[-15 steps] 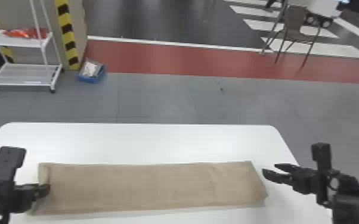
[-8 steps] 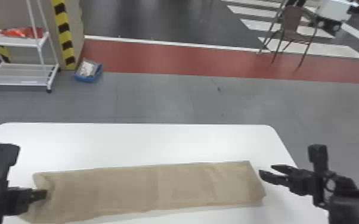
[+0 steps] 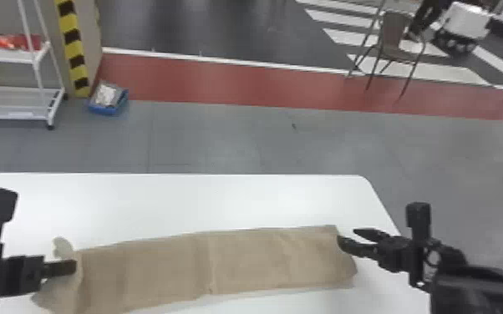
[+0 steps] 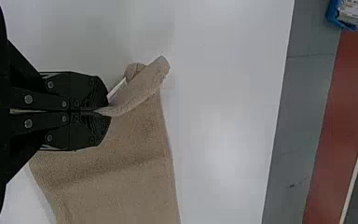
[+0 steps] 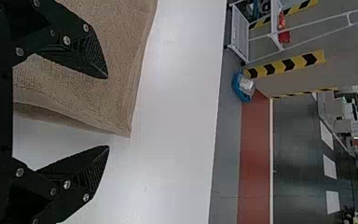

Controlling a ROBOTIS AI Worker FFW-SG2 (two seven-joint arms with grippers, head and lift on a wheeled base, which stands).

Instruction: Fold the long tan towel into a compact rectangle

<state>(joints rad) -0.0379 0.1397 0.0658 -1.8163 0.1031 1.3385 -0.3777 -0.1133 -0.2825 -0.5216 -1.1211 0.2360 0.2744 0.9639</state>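
Your left gripper (image 4: 103, 111) pinches the tan towel (image 3: 246, 261), your right gripper (image 5: 107, 112) is spread wide, so fold slowly and straight.

Bright, diffuse light falls on the smooth white table with rounded corners (image 3: 158, 204), whose surface shows a pale, soft-edged glare toward its far right. A faint shadow runs along the near edge of the long tan cloth towel (image 3: 246, 263), and the left wrist view shows a soft grey shadow beside its raised left end. Beyond, the smooth grey floor (image 3: 238, 142) has a mild sheen, and the dark glossy floor (image 3: 204, 29) carries blurry pale reflections.
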